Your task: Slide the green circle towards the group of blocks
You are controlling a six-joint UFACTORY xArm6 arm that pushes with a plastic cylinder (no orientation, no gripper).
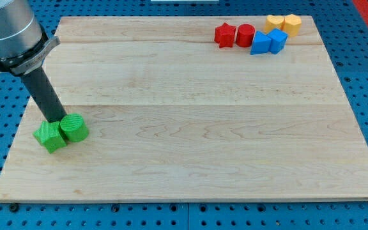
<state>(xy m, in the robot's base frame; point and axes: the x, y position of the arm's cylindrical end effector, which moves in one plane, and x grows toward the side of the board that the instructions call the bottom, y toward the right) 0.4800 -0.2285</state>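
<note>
I've got one cam only, so no 2nd view to cross-check against. It sits above and in front of the desk (190,128), looking down at an angle toward the far edge; the near edge runs along the view's bottom and the sides taper toward the view's top. Mid distance: the whole wooden top fits in frame w/ a margin of blue perforated base (363,70) around it. The arm's grey housing (8,29) enters at the view's top left, cropped by the frame, so it's nearer the lens than most of the board.
</note>
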